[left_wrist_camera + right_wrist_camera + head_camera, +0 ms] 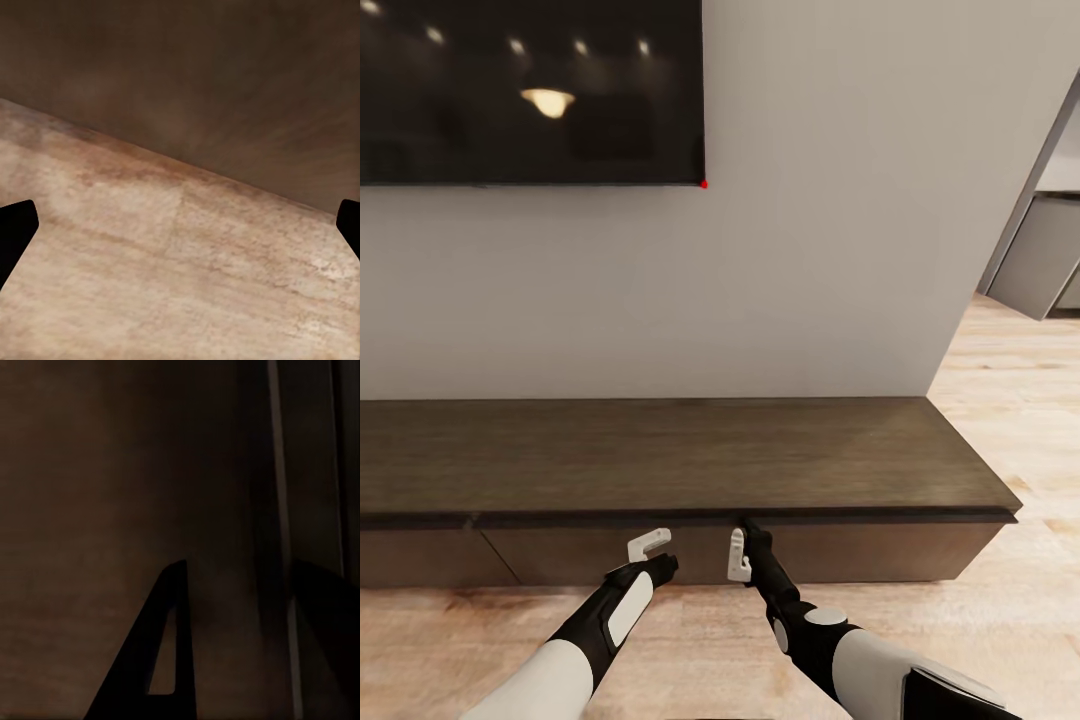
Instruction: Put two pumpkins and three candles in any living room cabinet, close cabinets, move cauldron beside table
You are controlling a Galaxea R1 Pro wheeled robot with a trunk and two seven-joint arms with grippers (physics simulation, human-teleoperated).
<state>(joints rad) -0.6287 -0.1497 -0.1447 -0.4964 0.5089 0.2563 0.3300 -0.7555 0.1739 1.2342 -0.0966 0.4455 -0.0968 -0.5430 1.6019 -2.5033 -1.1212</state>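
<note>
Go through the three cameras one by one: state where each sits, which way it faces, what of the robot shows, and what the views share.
Head view: on the robot's head, looking forward and down at the cabinet under the TV; both forearms show, with the left gripper and right gripper at the drawer fronts.
Left wrist view: on the left arm, facing the floor and cabinet base; dark fingertips at the picture's edges.
Right wrist view: on the right arm, close against the dark cabinet front; two fingers show.
Shared: all three see the cabinet.

Even soft light; right wrist view dark, blurry.
</note>
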